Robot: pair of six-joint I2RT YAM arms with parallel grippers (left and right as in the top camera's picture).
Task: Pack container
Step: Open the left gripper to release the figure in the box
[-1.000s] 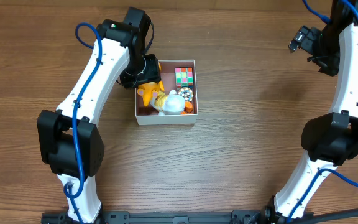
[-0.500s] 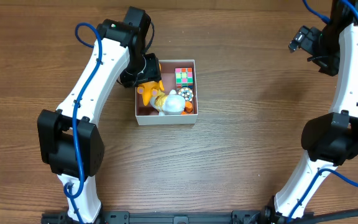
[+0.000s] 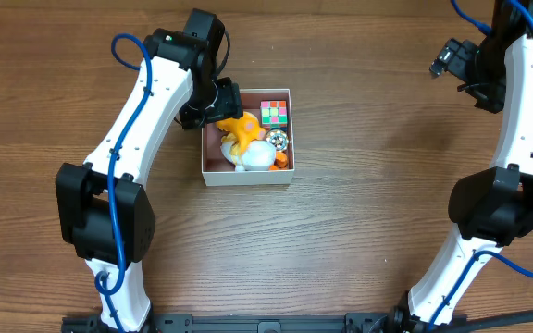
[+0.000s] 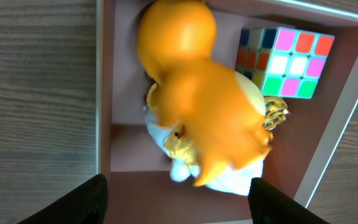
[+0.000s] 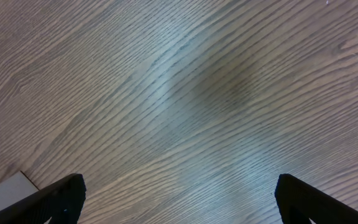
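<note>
The main risk is the orange toy (image 4: 197,106): it lies heaped on a white toy (image 3: 261,155), not on the floor of the container (image 3: 246,178), and it is smeared in the left wrist view, so I judge it unsettled. It could roll off the pile and over the thin left wall, or stand above the rim. The left pincer (image 4: 179,202) hangs just over the far left corner, fingers apart, nothing between them. Pulled away at a slant, a finger could catch the toy or nudge the light wall and drag the box across the desk (image 3: 359,231). The right pincer (image 5: 179,199) is well apart at the far right, fingers spread wide over bare wood, holding nothing.

The container sits on the desk left of the middle, toward the far side. It is square and shallow, with thin white walls and a dull pinkish-brown floor that shows mostly along its left side. A coloured cube (image 3: 274,113) fills its far right corner.
</note>
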